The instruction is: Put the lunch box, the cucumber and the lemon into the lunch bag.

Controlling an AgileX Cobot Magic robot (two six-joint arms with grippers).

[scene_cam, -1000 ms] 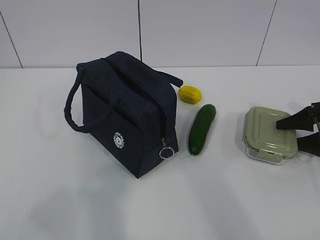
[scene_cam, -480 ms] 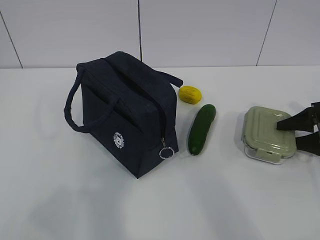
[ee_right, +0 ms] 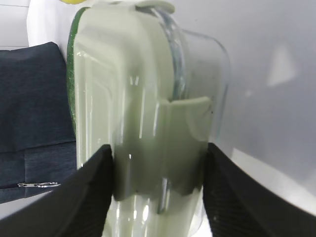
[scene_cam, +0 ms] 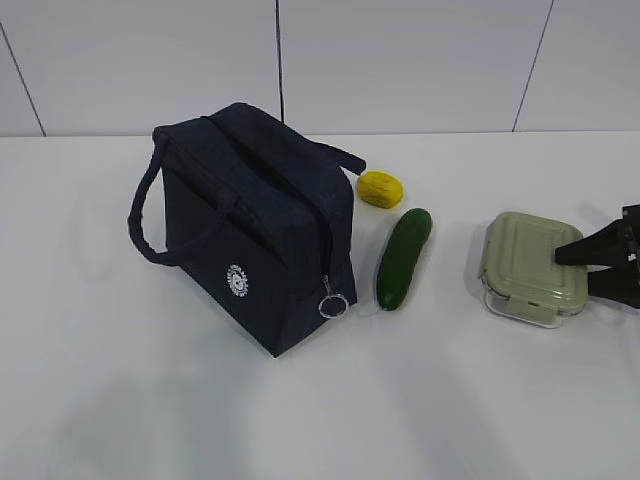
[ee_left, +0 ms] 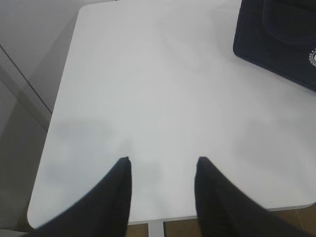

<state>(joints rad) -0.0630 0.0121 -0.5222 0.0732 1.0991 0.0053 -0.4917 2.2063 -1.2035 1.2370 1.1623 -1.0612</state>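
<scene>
The right gripper (ee_right: pixel 158 192) was clamped across the near end of the lunch box (scene_cam: pixel 530 265), one finger on the sage lid, the other under the clear base. The box sat tilted at the table's (scene_cam: pixel 320 400) right side, right of the cucumber (scene_cam: pixel 403 257). Beyond lay the lemon (scene_cam: pixel 380 188) and lunch bag (scene_cam: pixel 260 235). The left gripper (ee_left: pixel 160 165) hung spread apart over bare tabletop.

Navy lunch bag (scene_cam: pixel 255 235), sage-lidded lunch box (scene_cam: pixel 528 265), yellow lemon (scene_cam: pixel 380 189)
</scene>
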